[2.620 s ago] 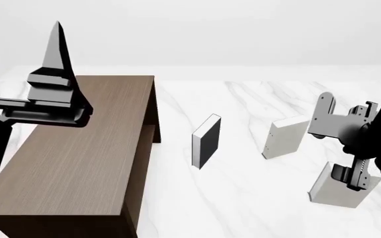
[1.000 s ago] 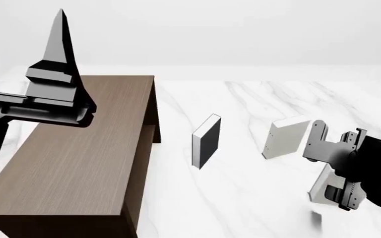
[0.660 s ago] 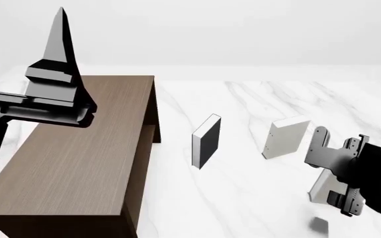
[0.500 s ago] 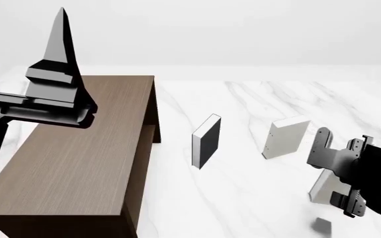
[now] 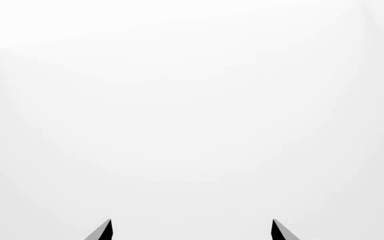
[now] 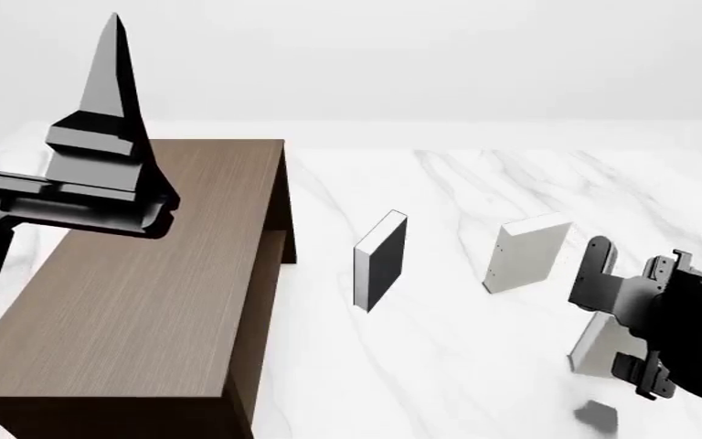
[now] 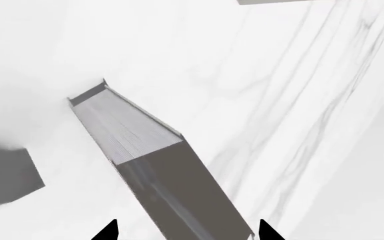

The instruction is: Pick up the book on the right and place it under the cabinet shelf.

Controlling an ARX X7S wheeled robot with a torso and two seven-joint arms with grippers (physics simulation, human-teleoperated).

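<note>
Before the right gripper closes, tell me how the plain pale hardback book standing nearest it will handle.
The plain pale hardback book looks rigid, so it should lift without flexing. It stands upright on a narrow edge on the white marble floor, so a sideways nudge may tip it. Its smooth covers could slip between the right gripper fingers, which sit on either side of it.

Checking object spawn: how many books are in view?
3. Black-covered book stands mid-floor; pale book to its right; the book nearest, mostly behind the right gripper. More could hide behind the cabinet.
</note>
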